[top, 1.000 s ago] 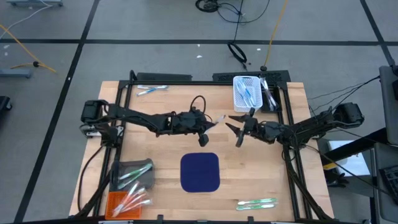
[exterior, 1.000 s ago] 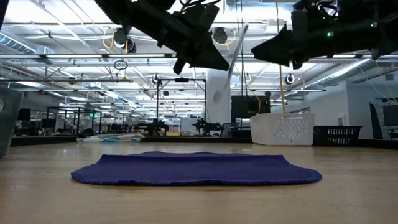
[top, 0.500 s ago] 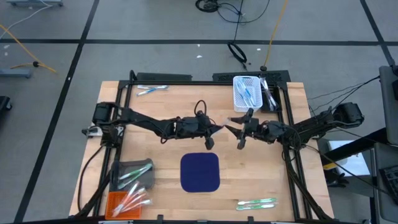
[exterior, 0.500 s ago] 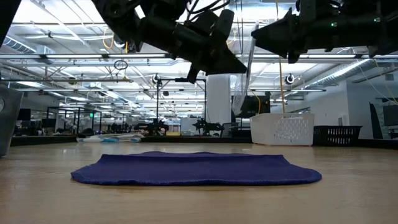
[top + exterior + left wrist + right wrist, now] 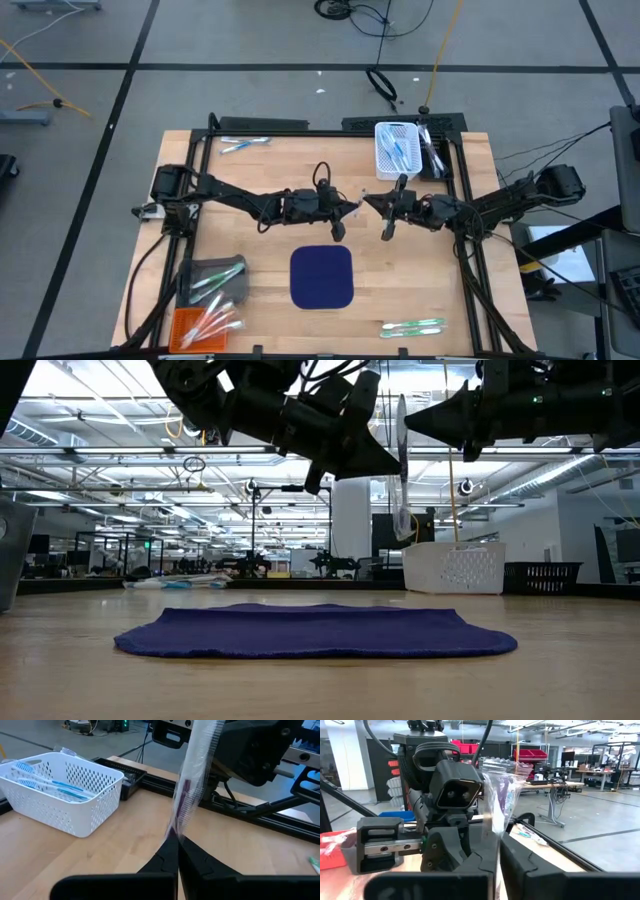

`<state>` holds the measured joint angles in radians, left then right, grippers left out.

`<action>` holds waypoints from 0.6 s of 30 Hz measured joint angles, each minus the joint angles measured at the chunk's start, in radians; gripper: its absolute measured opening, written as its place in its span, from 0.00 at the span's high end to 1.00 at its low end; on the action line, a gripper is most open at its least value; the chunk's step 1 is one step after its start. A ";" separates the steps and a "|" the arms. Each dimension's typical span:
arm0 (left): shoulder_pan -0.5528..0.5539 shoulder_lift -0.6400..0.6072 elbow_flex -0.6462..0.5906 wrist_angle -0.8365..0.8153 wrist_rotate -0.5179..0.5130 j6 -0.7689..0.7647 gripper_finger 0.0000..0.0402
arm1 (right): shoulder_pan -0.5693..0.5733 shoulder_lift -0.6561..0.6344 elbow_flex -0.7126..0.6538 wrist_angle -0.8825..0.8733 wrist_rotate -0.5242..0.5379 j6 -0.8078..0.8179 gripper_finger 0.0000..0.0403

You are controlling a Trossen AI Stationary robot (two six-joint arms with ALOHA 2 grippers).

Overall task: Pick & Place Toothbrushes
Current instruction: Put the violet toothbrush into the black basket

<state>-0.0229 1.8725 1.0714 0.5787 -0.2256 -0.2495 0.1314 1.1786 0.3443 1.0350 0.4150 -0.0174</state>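
Grey floor with dark tape lines surrounds the wooden bench (image 5: pixel 270 180), and the low view looks across it into a bright hall with ceiling lights.

Both arms meet above the bench's middle, just beyond the far edge of the navy mat (image 5: pixel 322 277). The left fingers (image 5: pixel 352 207) are pressed together on the middle part of a toothbrush in a clear wrapper (image 5: pixel 402 470), which hangs upright in the air between the 2 arms. The right fingers (image 5: pixel 372 203) are pressed together on the same wrapper from the other side, so both arms pinch it at once. In the left wrist view the wrapper (image 5: pixel 192 780) rises from the closed fingertips with the right arm close behind.

A white basket (image 5: pixel 396 147) at the far right holds blue-and-white brushes (image 5: pixel 55 784). 2 more blue ones (image 5: pixel 243 144) lie at the far left edge. A grey bin (image 5: pixel 215 279) and an orange bin (image 5: pixel 196 327) at the near left hold green and pinkish brushes. 2 green ones (image 5: pixel 412 326) lie at the near right.
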 joint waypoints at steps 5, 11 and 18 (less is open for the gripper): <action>0.000 0.000 0.000 -0.002 0.000 0.004 0.99 | 0.000 0.000 0.000 0.001 0.001 -0.019 1.00; 0.000 0.000 0.000 -0.029 0.000 0.009 0.92 | 0.000 -0.032 0.000 0.001 0.008 -0.045 1.00; 0.000 0.000 0.000 -0.028 0.027 0.011 0.84 | 0.000 -0.150 0.000 -0.138 0.089 -0.060 1.00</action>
<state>-0.0231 1.8725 1.0714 0.5503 -0.1983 -0.2382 0.1318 1.0288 0.3443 0.8968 0.5042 -0.0770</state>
